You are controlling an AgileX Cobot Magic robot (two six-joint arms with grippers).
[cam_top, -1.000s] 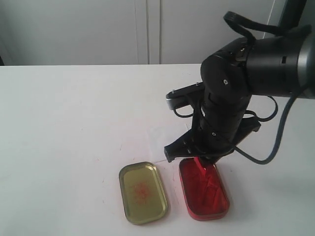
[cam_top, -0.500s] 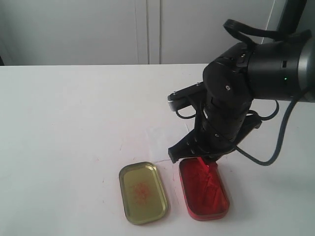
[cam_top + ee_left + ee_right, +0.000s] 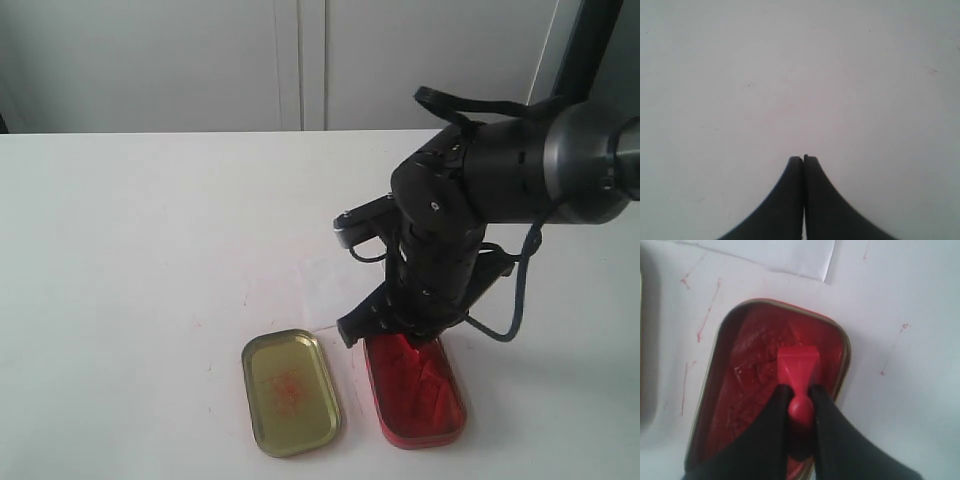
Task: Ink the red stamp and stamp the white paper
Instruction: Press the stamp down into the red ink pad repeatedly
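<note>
The right arm (image 3: 480,190) has come down a little over the red tin (image 3: 420,395). I count two tins, that one and a gold tin (image 3: 291,392), one stamp (image 3: 799,365), and one paper (image 3: 780,255) near the red tin. The right claw (image 3: 800,388) squeezes the stamp's knob, its block over the red ink. The left claw (image 3: 803,158) is pressed together.

The white table (image 3: 120,250) is lit brightly and evenly, almost washed out, with only faint shadows cast. Small glints are caught on the red ink (image 3: 745,385), and the right gripper (image 3: 800,388) is rendered slightly blurred.
</note>
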